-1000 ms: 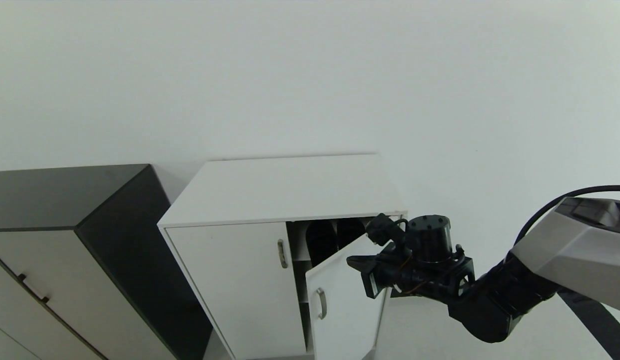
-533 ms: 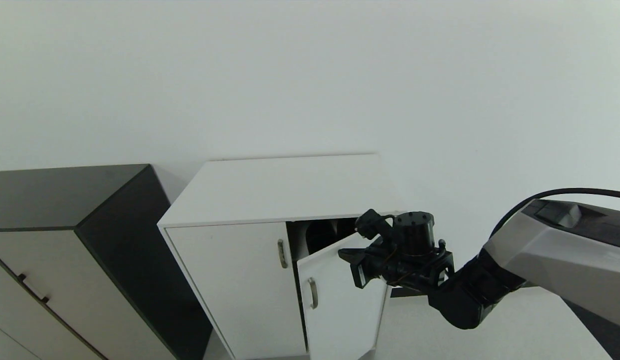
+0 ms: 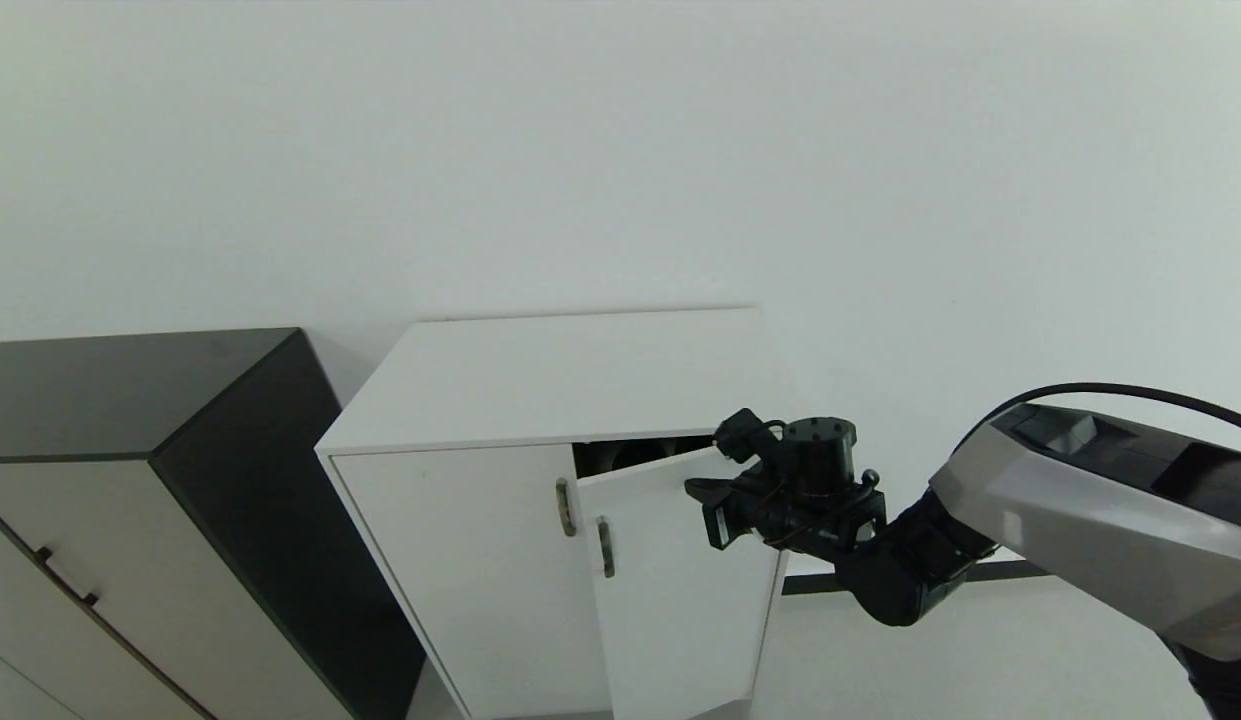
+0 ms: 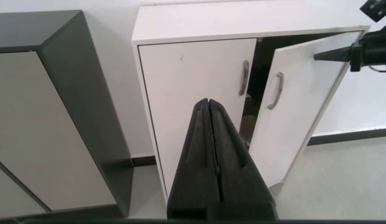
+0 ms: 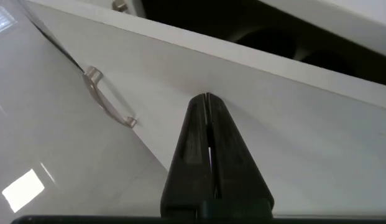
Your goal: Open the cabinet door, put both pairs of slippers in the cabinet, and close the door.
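A white cabinet [image 3: 570,380] stands against the wall. Its left door [image 3: 470,560] is shut and its right door [image 3: 670,600] is ajar by a narrow gap. My right gripper [image 3: 694,489] is shut, its tip pressed against the outer face of the right door near the top edge, a little way from the metal handle [image 3: 605,547]. In the right wrist view the shut fingertips [image 5: 208,99] touch the door panel, with dark shapes [image 5: 267,40] in the gap behind it. My left gripper [image 4: 209,103] is shut on nothing and hangs low, well in front of the cabinet.
A dark cabinet [image 3: 130,390] with pale drawer fronts stands close to the white cabinet's left side. Pale floor [image 3: 980,660] lies open to the right, below a dark baseboard [image 3: 990,574] along the white wall.
My right gripper has moved left against the right door and swung it from about half open to nearly shut. The dark gap at the top has narrowed.
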Motion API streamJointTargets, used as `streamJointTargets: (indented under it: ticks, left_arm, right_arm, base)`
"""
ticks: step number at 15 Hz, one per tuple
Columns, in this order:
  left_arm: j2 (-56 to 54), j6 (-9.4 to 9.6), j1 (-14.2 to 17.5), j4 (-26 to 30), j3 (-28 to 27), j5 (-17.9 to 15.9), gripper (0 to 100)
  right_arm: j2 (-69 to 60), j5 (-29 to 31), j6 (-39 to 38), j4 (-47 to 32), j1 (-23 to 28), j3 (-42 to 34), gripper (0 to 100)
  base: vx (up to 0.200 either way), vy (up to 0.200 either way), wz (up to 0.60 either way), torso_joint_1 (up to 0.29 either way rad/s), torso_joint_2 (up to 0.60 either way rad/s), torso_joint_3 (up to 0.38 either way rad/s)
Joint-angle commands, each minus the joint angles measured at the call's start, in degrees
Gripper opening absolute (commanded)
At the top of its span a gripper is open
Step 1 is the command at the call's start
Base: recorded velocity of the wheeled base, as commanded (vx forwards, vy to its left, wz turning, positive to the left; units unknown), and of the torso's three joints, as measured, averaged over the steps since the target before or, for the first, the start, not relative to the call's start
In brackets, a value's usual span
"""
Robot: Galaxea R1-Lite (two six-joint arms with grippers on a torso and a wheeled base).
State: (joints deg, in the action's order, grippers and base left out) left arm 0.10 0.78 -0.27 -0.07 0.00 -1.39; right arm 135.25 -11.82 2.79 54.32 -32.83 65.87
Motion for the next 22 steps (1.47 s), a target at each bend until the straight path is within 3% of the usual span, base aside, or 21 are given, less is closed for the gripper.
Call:
streamJointTargets:
  ticks: [1,12,22]
  left_arm:
    - [0.1,-0.08,0.1,0.0,0.0,0.0,0]
    - [0.0,-0.08,0.0,0.0,0.0,0.0,0]
    - [0.0,-0.08,0.0,0.0,0.0,0.0,0]
  right_arm:
    - [2.3,0.0,-0.1,0.0,0.6,2.5,0]
    - [5.1,0.0,0.0,-2.6,3.1,8.3,0]
    - [5.2,0.0,0.0,-2.2,3.3,7.7,0]
  base:
    - [0.0,0.0,0.0,0.0,0.0,0.0]
    - [0.0,0.0,0.0,0.0,0.0,0.0]
    - [0.0,0.0,0.0,0.0,0.0,0.0]
